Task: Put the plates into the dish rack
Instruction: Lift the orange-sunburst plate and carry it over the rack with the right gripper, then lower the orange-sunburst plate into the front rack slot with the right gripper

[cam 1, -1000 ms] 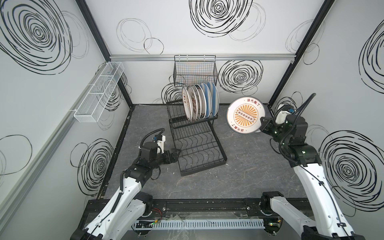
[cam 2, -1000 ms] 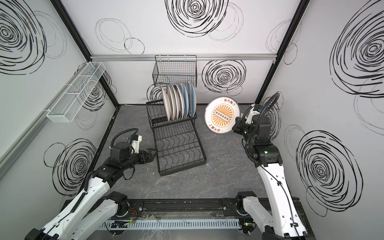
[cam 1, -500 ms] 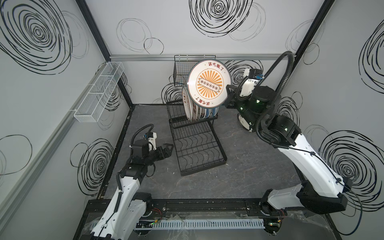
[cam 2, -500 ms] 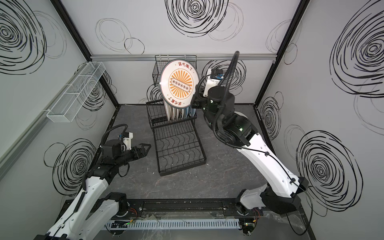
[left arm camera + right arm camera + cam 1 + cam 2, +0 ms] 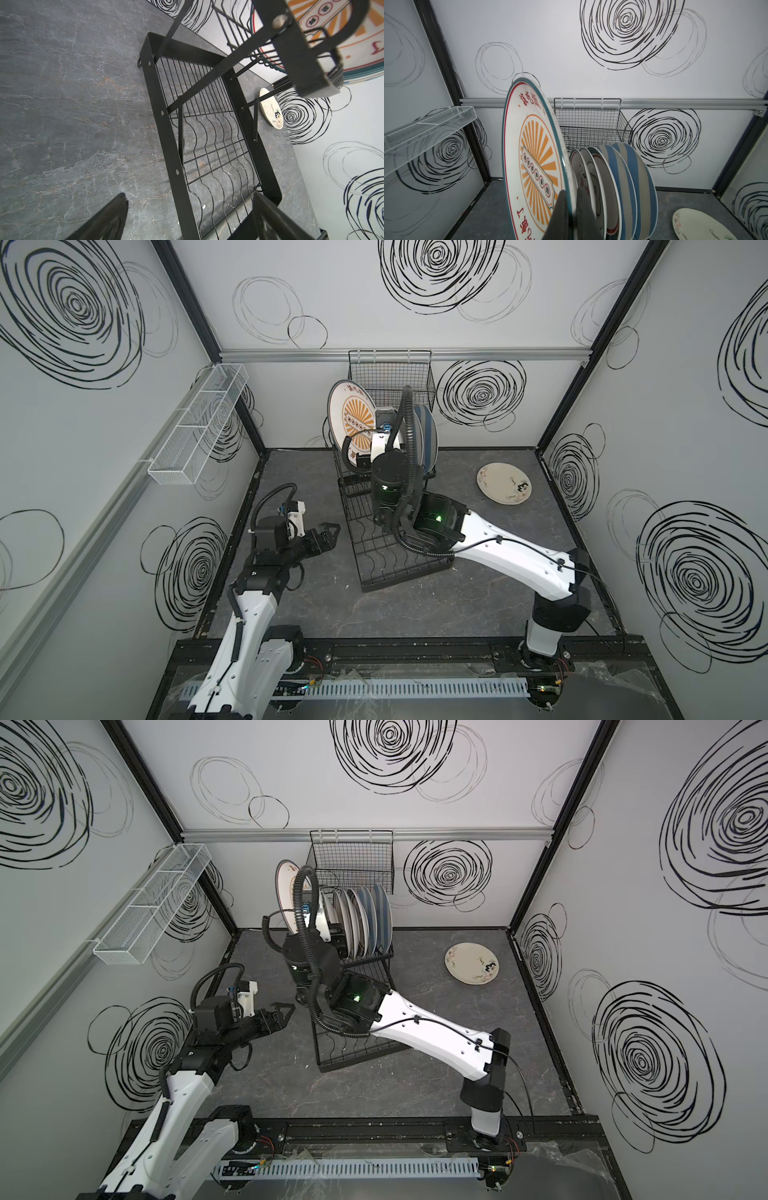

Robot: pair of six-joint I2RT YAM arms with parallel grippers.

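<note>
One plate (image 5: 533, 164) (sunburst) in right end effector (image 5: 571, 194).

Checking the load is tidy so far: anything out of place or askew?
One floral plate lies flat on the table, right of the dish rack and apart from it. The sunburst plate, pinched by the right gripper, rises above the racked row, apparently not seated yet.

Glossy plates (image 5: 612, 176), blk wire rack (image 5: 166, 128) (matt)
</note>
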